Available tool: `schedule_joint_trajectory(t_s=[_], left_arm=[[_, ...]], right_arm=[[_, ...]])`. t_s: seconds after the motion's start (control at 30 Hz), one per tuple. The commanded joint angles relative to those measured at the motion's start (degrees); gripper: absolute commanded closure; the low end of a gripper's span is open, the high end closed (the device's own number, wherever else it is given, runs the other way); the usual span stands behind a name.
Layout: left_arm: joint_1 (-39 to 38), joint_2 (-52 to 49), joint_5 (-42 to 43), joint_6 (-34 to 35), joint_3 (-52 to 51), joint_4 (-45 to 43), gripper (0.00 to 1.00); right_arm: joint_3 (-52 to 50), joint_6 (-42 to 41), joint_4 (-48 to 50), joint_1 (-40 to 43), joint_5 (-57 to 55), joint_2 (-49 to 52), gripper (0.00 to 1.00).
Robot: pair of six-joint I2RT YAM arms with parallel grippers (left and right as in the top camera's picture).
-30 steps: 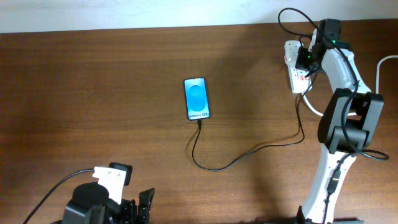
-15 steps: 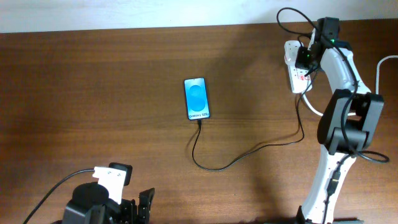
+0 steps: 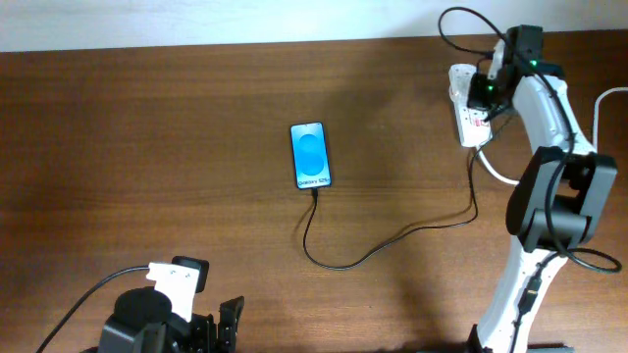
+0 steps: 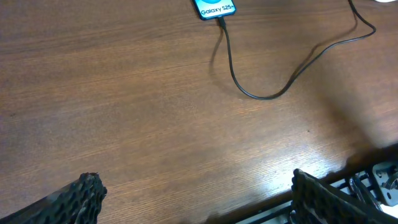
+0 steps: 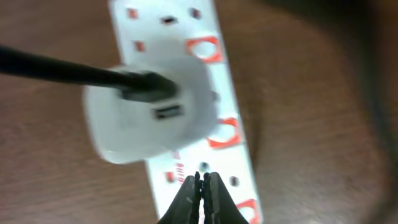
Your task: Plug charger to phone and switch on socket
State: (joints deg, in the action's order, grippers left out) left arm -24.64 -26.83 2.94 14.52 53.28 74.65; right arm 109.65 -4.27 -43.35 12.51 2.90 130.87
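Far right – R claw (image 5: 201,180) pressed together, tips at socket (image 5: 186,43). Near left – L claw (image 4: 198,193) wide apart, empty. Mid-table: charger (image 3: 392,238) in phone (image 3: 310,155).

Right arm (image 3: 551,108) white, black joints (image 3: 554,201); pincer fingers (image 4: 74,199) black, ridged.

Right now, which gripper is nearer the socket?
Right. The right gripper is over the socket, jaws shut; the left gripper sits open at the table's near edge, far from it.

The brown wooden table (image 3: 147,147) bears the phone (image 3: 310,155), the black charger (image 3: 339,267) trailing from the phone's near end, and the white socket (image 3: 461,123) well to the phone's right
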Motion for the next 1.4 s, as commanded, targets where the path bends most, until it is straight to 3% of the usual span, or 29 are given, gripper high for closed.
schedule_joint_trajectory(t_s=[0.0, 0.33, 0.57, 1.03, 1.37], left_arm=[[-0.1, 0.2, -0.2, -0.5, 0.0, 0.1, 0.01], [-0.1, 0.2, -0.2, -0.5, 0.0, 0.1, 0.01], [-0.1, 0.2, -0.2, -0.5, 0.0, 0.1, 0.01], [-0.1, 0.2, -0.2, -0.5, 0.0, 0.1, 0.01], [-0.1, 0.2, -0.2, -0.5, 0.0, 0.0, 0.01]], right_arm=[[-1.1, -0.6, -0.5, 2.8, 1.6, 0.2, 0.96], [-1.1, 0.9, 0.8, 1.3, 5.0, 0.8, 0.96], [-4.3, 0.9, 7.5, 0.9, 7.2, 0.8, 0.96], [-4.3, -0.4, 11.1, -0.9, 5.3, 3.0, 0.96], [-4.3, -2.7, 9.1, -0.2, 3.5, 3.0, 0.96]])
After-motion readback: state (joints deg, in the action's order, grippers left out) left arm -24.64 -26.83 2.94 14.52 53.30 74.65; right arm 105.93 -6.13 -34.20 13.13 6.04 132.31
